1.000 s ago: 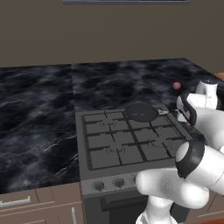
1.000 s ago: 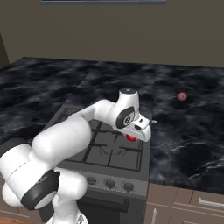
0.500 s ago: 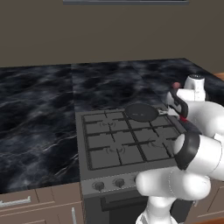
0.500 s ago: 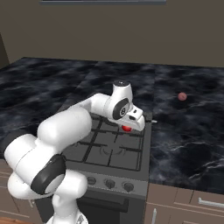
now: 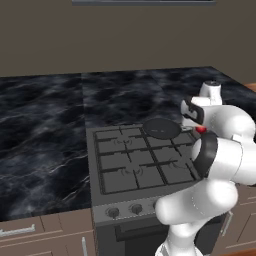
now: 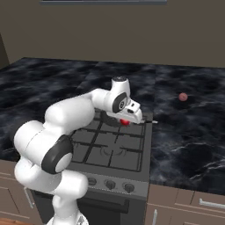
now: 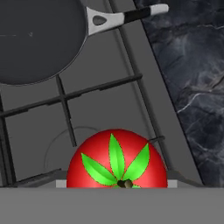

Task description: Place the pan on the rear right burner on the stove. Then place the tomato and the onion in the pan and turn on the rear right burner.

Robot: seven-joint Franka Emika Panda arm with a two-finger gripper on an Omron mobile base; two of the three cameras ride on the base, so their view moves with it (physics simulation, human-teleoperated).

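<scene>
The dark pan [image 5: 161, 128] sits on the rear right burner of the stove [image 5: 131, 165], its silvery handle [image 7: 127, 16] pointing toward the counter. In the hand view the pan [image 7: 35, 39] lies at the upper left. My gripper [image 6: 126, 121] is shut on the bright red tomato [image 7: 117, 159], which hangs over the grate just in front of the pan, close to the stove's right edge. In the base views the tomato [image 5: 201, 130] [image 6: 125, 121] peeks out under the hand. The pinkish onion [image 6: 183, 96] rests on the counter to the right of the stove.
Black marble counter [image 5: 40, 130] runs on both sides of the stove [image 6: 114, 154]. A row of round knobs [image 5: 112, 212] lines the stove's front. My own arm hides much of the pan in the right base view.
The hand has carried the tomato from the stove's right front toward the back, closer to the pan. The pan and the onion have stayed put.
</scene>
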